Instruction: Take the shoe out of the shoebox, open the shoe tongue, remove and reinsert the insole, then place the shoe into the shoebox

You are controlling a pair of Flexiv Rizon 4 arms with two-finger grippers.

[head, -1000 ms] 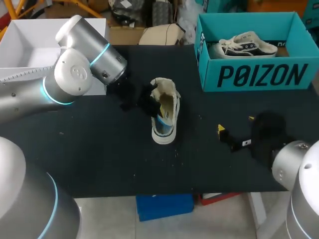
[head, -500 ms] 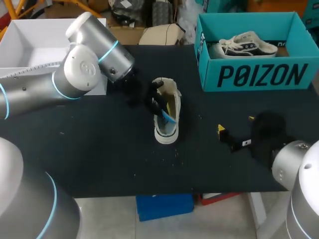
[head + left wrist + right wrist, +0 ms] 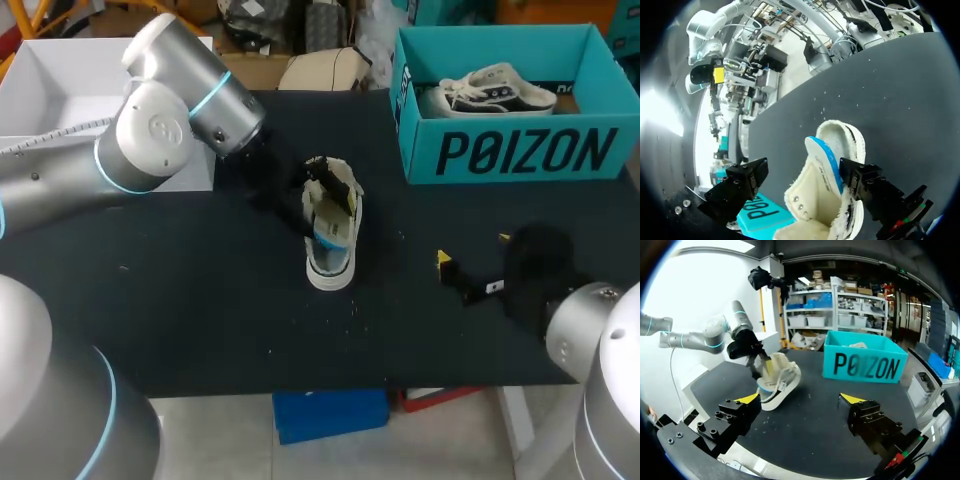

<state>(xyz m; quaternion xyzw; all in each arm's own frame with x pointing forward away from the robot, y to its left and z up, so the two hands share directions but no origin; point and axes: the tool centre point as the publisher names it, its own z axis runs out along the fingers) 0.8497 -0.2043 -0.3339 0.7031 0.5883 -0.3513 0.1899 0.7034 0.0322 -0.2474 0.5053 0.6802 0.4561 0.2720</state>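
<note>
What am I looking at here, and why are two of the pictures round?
It is a robot with two arms at a black table. The square picture looks down from above and behind it; each round one comes from a camera on an arm's wrist. On the table stand a white shoe and a teal shoebox with a second shoe in it. The left gripper, a two-fingered claw, is open, one finger either side of the white shoe, whose blue insole shows. The right gripper is open and empty, apart from both.
</note>
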